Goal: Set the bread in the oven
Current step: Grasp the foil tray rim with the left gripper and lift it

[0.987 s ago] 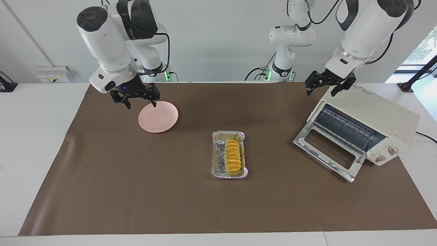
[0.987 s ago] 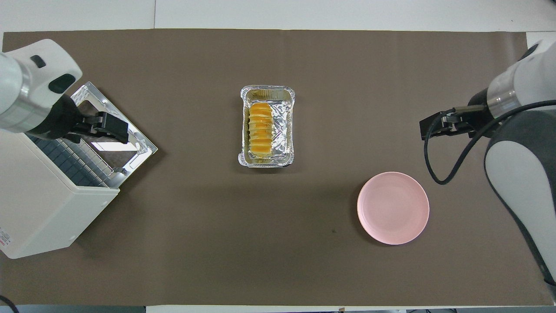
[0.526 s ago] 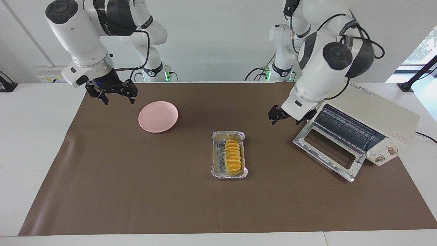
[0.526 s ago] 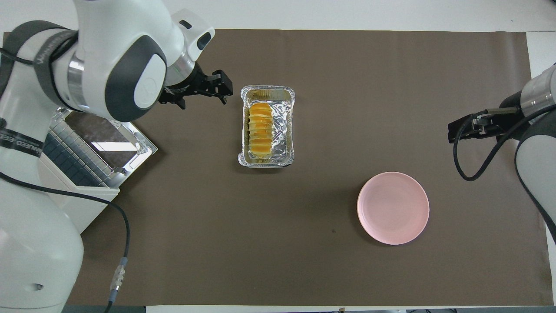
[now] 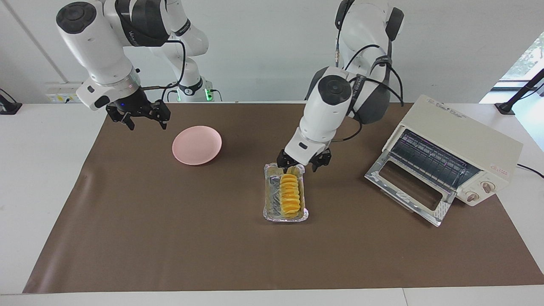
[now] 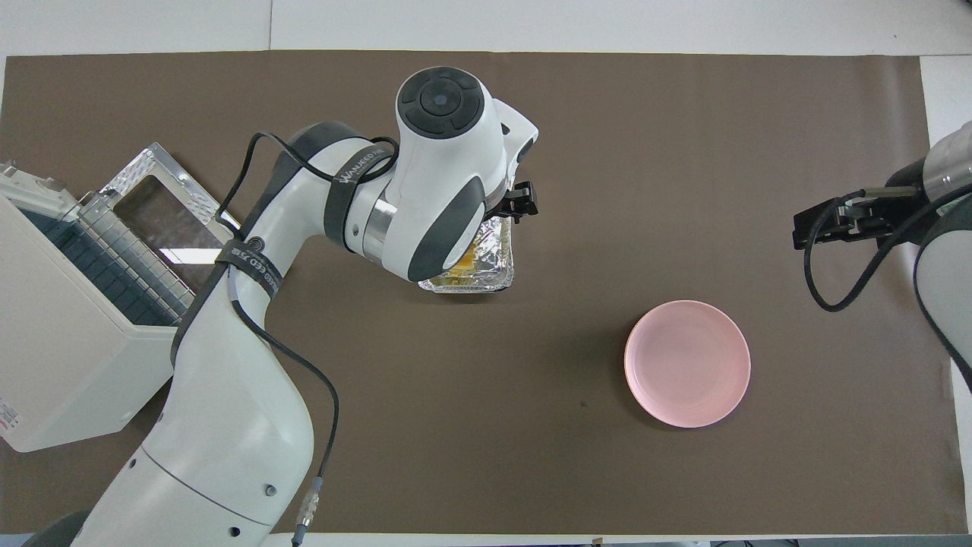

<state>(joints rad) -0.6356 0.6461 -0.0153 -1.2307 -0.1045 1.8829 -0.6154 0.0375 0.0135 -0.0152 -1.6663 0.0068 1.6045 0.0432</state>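
Left gripper [image 5: 302, 165] hovers over the 12 o'clock end of the bread [image 5: 290, 194] in its foil tray [image 5: 269, 199], fingers spread, empty. Right gripper [image 5: 138, 117] waits, fingers spread, empty. Risk: an off-centre descent may catch the tray rim and drag it. The oven [image 5: 463, 144] stands open.

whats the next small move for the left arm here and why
Probably lower the open left end effector straight down around the ridged golden-yellow bread roll. It hovers over the end of the silver foil tray nearer the robots, not yet gripping the roll, and the cream-white toaster oven already has its glass door down. The right end effector waits beside the round pink plate.
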